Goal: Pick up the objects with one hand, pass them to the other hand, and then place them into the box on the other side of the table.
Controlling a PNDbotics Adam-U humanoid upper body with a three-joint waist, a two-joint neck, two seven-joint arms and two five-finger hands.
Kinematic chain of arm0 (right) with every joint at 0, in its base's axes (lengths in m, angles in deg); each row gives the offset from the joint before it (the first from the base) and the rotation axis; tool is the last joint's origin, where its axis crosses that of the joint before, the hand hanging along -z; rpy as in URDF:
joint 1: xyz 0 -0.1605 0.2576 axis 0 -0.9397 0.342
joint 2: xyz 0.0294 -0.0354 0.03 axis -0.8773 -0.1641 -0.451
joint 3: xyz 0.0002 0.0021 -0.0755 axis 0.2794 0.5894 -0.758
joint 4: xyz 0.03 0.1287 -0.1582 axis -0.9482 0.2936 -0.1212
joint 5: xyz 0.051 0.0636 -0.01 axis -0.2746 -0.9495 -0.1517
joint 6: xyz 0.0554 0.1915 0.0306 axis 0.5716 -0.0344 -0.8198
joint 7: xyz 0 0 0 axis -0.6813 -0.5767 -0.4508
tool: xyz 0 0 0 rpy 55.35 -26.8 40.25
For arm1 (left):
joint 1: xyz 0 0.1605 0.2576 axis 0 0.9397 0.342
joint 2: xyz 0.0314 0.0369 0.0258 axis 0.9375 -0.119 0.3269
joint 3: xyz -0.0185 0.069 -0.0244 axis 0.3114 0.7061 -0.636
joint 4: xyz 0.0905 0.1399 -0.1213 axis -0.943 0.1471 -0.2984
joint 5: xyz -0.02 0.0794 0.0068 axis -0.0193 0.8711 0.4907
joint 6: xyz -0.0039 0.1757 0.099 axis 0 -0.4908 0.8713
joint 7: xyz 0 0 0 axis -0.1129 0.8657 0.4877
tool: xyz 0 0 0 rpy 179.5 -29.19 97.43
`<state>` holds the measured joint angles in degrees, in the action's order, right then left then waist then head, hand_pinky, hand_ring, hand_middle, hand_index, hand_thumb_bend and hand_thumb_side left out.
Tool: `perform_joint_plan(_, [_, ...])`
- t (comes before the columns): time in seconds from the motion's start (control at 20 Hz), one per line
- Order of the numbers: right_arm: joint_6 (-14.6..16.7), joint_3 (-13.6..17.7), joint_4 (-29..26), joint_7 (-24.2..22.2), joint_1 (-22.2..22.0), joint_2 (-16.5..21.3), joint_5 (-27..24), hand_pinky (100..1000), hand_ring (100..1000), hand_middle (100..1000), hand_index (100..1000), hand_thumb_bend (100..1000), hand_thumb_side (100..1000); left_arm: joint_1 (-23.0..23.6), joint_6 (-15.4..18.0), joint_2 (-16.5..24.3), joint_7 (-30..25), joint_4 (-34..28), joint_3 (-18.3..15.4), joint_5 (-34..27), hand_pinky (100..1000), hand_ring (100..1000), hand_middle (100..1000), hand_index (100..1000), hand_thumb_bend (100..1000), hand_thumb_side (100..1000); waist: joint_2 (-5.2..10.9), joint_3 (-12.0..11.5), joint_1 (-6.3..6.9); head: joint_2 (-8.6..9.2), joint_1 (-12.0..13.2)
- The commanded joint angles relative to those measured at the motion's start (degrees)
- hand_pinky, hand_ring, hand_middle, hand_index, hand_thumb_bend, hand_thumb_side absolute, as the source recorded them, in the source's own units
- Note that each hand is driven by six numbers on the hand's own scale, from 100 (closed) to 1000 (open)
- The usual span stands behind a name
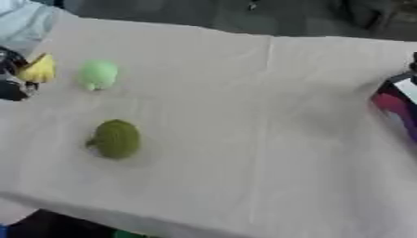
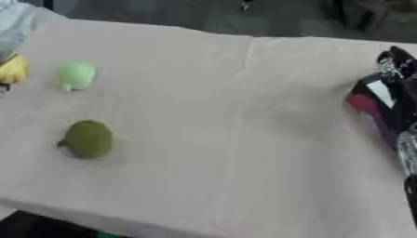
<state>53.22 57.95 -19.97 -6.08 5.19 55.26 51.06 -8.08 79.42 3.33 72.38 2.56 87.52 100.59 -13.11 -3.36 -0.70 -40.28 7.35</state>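
Fingers first: the left hand [image 1: 11,76] sits at the far left edge of the worktop, and its dark fingers look curled round a small yellow pointed object [image 1: 38,69], so I'd call that one held. The right hand [image 2: 400,88] is over by the dark box with a magenta side [image 2: 371,104] at the right edge, but honestly I cannot tell how its fingers are set, it's just black shapes there.

Using the pale green rounded plastic-looking fruit [image 1: 97,74] as the landmark: the yellow piece is just to its left, and a darker olive-green bumpy round fruit [image 1: 116,139] lies nearer the robot, a bit apart. The box is well away across the beige cloth-covered worktop [image 1: 244,116].

My guess is these are light, stiff toy fruits, a bit slick on the smooth pale one, grippier on the bumpy olive one. I'd take each round its widest middle, since round things will roll on that cloth.
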Motion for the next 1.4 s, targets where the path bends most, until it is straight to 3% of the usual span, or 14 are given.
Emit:
perform_joint_plan(0.05, [0.35,-0.54,-2.25,-0.65,2.08,0.76,0.51,1000,963,915,942,100,549,-0.16,-0.36,1.79,1.08,-5.58,0.06,-2.15,760,635,588,509,100,100,0.82,0.06,0.12,1.14,-0.93])
perform_joint_plan(0.4, [-0.25,-2.32,-5.56,-1.11,5.48,0.46,1.82,1000,962,916,936,100,470,-0.12,-2.43,-1.78,2.61,-12.5,0.89,-5.78,764,594,560,504,100,100,0.63,0.2,-0.1,1.63,-2.52])
perform_joint_plan(0.45, [-0.53,-2.78,-6.02,-1.17,6.15,0.39,2.54,1000,962,911,936,253,438,-0.15,-2.9,-2.4,3.15,-13.31,1.07,-6.17,762,587,557,503,184,100,0.65,0.23,-0.14,1.61,-2.64])
perform_joint_plan(0.5, [-0.77,-3.37,-6.53,-1.5,6.92,0.31,3.47,1000,962,915,935,100,469,-0.17,-3.29,-3.07,3.67,-14.12,1.33,-6.51,761,584,554,503,100,100,0.7,0.26,-0.18,1.55,-2.78])
perform_joint_plan(1.0, [-4.82,-12.1,-8.86,-8.84,16.47,-4.0,12.43,994,954,909,926,100,386,-0.57,-4.42,-9.62,7.14,-19.71,5.05,-4.81,759,552,534,502,100,100,1.22,0.46,-0.54,0.55,-4.7])
perform_joint_plan(1.4, [-4.69,-17.04,-5.27,-12.81,20.3,-10.76,18.86,989,951,907,924,100,384,-2.22,-3.47,-14.29,9.81,-21.76,7.54,-1.44,752,541,526,502,100,100,1.3,0.23,-0.78,0.49,-6.62])
